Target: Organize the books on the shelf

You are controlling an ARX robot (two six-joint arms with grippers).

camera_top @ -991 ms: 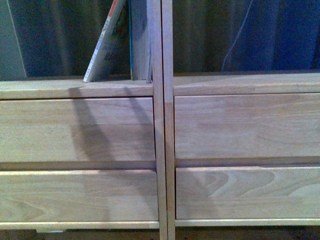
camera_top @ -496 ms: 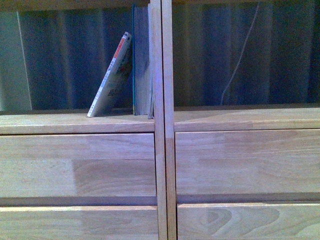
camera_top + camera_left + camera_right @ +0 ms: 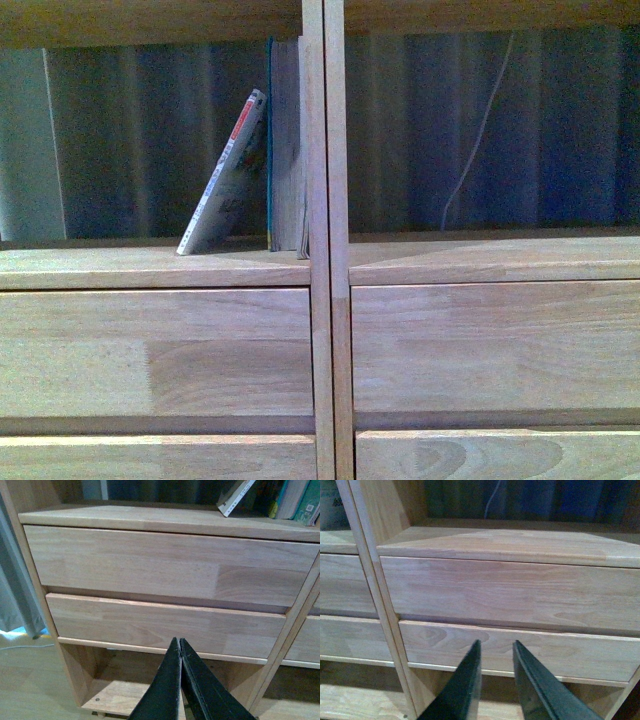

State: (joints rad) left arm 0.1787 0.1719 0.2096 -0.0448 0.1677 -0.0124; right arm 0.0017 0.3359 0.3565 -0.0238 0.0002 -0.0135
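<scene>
- Front view shows one shelf (image 3: 160, 268) of light natural wood, split into two columns by a vertical double post (image 3: 325, 300), its two slats side by side with a thin dark seam between them.
- Four plank fronts are counted here, two per column, each flat and rectangular with visible grain and pieced blocks of slightly different tone; the lower pair is cut off by the frame edge.
- Two books stand in the open compartment of the robot's left column, above the top plank.
- One is a thin pale softcover (image 3: 227, 180), magazine-like, with a white spine bearing red marks; it is tilted, foot resting on the shelf board and top edge leaning against the other book.
- The other is a thicker teal book (image 3: 286, 145) with beige page edges, upright and pressed against the double post.
- One thin pale cord (image 3: 478, 135) hangs behind the open compartment of the right column, against a dark ribbed backdrop.
- Left wrist view: the left gripper (image 3: 180, 652) has two dark, smooth, tapering fingers clenched together with nothing between them, low before the lower plank; the tilted softcover's corner shows at the far end of the board above.
- Right wrist view: the right gripper (image 3: 496, 652) has two dark fingers parted with a clear gap, holding nothing, before the lower plank.
</scene>
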